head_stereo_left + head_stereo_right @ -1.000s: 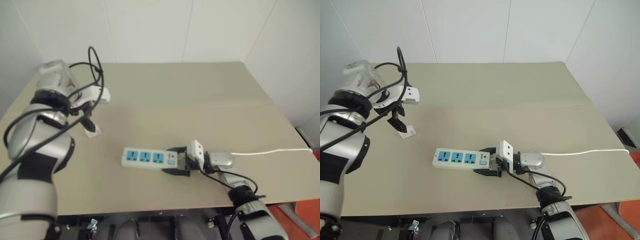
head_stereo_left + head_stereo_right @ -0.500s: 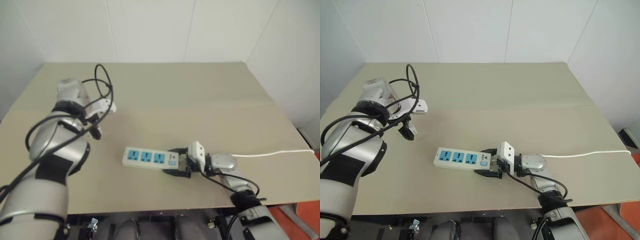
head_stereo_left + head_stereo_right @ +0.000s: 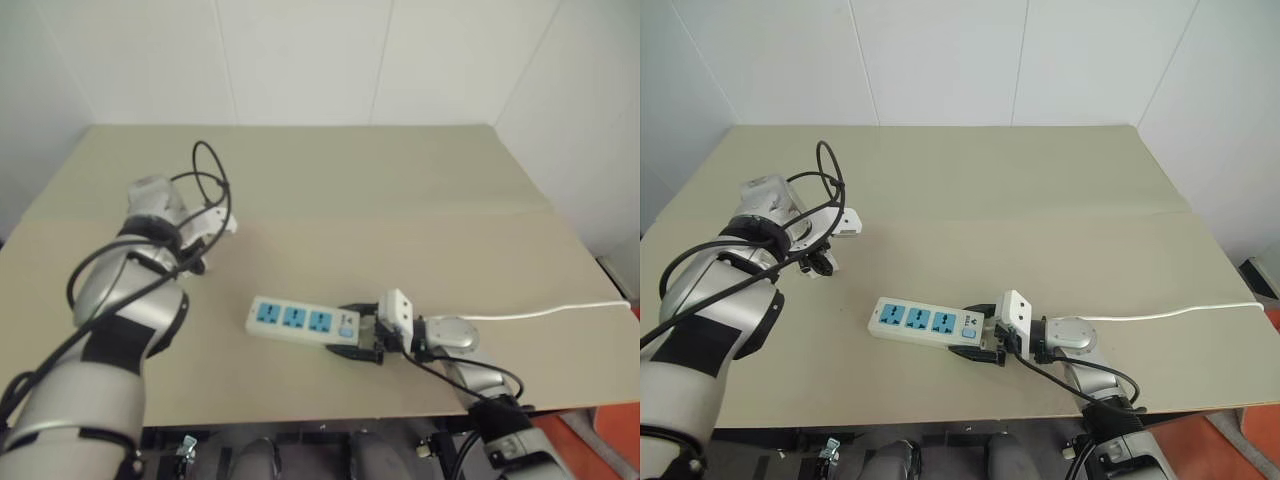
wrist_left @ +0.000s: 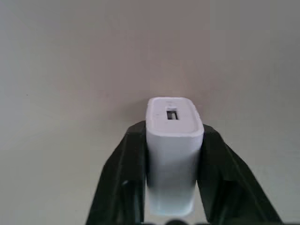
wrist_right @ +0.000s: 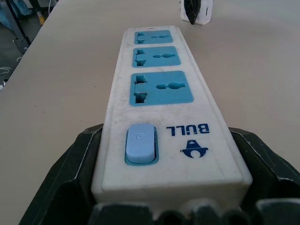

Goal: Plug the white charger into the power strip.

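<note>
Two grips are set — left gripper point(image 4: 171, 154) clamps the white charger point(image 4: 172, 140) on the table point(image 3: 400, 200), well apart from the power strip point(image 3: 925, 321), whose switch end the right gripper point(image 5: 164, 187) straddles. Carrying and plugging remain.

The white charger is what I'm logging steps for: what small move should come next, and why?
Probably lift it straight up off the table. The left claw is closed on the white charger, its black fingers against both sides, low over the table. The power strip lies apart, its switch end held between the right claw fingers, all three blue sockets free, so the charger must rise before being carried over.
</note>
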`<act>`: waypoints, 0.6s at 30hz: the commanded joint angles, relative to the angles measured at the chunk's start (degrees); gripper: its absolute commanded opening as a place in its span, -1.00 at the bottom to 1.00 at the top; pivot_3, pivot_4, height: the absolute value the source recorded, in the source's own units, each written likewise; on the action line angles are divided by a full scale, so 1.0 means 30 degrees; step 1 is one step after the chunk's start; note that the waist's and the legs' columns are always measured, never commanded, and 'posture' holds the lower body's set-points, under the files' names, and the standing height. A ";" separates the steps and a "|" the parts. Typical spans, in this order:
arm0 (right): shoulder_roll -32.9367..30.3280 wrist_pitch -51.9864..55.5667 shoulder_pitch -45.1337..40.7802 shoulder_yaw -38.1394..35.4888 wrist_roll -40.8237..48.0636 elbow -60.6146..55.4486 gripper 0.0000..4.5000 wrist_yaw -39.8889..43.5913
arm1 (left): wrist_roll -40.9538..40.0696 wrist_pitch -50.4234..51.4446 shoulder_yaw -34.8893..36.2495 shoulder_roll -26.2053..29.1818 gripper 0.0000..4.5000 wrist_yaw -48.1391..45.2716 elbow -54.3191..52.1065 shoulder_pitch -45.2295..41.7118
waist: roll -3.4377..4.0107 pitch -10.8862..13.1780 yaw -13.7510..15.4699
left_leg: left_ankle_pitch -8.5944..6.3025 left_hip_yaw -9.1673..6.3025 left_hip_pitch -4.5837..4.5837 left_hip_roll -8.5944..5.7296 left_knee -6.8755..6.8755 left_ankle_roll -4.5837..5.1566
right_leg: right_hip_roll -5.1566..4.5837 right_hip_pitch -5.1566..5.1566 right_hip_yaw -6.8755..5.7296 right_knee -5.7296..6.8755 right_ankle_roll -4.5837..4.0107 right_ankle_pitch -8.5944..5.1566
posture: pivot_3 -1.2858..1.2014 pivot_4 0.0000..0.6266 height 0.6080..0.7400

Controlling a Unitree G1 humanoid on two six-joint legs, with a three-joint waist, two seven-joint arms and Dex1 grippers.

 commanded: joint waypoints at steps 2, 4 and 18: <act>-0.0223 0.0415 0.0389 0.0478 -0.0128 -0.0284 0.53 -0.0036 | -0.0007 -0.0117 0.0272 0.0140 -0.56 0.0044 0.0005 -0.0161 | 0.0000 0.0000 -0.0002 | 0.0000 0.0000 0.0000 -0.0002 0.0001 0.0000 | -0.0001 0.0000 0.0000 0.0000 0.0000 0.0000 | 0.03 -0.52 1.00; -0.0201 0.0420 0.0332 0.0521 -0.0116 -0.0225 0.53 -0.0078 | -0.0097 -0.0325 0.0373 0.0268 -0.56 -0.0275 -0.0040 -0.0399 | 0.0000 0.0000 -0.0002 | 0.0000 -0.0001 0.0000 -0.0001 0.0003 0.0000 | 0.0000 0.0000 0.0000 -0.0001 0.0001 0.0000 | 0.03 -0.52 1.00; -0.0017 -0.0039 -0.0521 0.0970 -0.0041 0.1024 0.53 0.0720 | -0.9311 -0.5020 1.0712 0.1836 -0.56 0.1809 -0.3528 -0.1308 | -0.0046 0.0027 -0.0088 | 0.0001 0.0009 -0.0010 0.0018 0.0022 -0.0001 | -0.0015 -0.0030 -0.0012 0.0023 0.0001 0.0000 | 0.03 -0.52 1.00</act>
